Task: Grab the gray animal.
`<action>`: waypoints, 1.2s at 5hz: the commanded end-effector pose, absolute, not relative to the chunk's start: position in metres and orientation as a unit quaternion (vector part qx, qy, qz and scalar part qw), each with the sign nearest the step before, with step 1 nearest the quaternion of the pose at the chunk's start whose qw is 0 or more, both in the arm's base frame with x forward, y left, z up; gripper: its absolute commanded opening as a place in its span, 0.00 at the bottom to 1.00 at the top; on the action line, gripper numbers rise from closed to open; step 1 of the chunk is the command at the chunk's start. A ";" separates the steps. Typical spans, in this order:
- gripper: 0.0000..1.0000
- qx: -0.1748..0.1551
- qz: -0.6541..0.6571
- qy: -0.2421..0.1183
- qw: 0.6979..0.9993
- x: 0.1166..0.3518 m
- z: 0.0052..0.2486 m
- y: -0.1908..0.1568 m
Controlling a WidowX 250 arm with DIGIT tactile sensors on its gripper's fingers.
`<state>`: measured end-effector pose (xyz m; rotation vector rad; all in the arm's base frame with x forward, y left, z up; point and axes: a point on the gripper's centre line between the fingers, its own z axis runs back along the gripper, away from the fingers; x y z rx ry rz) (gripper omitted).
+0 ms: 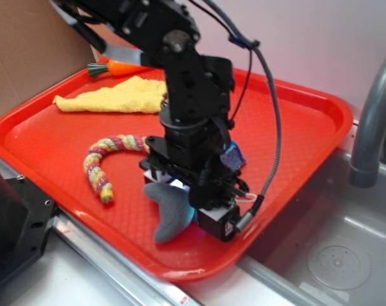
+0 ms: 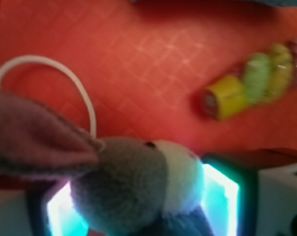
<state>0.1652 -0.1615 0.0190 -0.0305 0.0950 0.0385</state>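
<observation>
Gray animal (image 1: 169, 210): on the red tray (image 1: 46, 140), near its front edge, directly under the gripper (image 1: 180, 185).
Handling: soft fleece, judged light and compressible; best taken across the plump body, not the long ear or white string loop (image 2: 50, 78).
Fingers: either side of the body; whether pressed tight cannot be told.
Room: striped rope (image 1: 106, 162) just beside; tray rim close in front; open above.

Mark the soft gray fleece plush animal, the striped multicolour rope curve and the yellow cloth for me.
Soft gray fleece plush animal (image 1: 169, 213): exterior view, on its gray fleece.
Striped multicolour rope curve (image 1: 96, 171): exterior view, on the bend's lower half.
Yellow cloth (image 1: 119, 97): exterior view, on its middle.
</observation>
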 end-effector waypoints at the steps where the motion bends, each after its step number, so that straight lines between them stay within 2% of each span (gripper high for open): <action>1: 0.00 -0.036 0.032 0.029 0.998 0.168 0.034 -0.164; 3: 0.00 -0.056 0.056 0.006 0.997 0.181 0.105 -0.109; 4: 0.00 -0.054 0.102 -0.007 0.993 0.176 0.129 -0.081; 6: 0.00 -0.035 0.196 -0.023 0.980 0.165 0.152 -0.027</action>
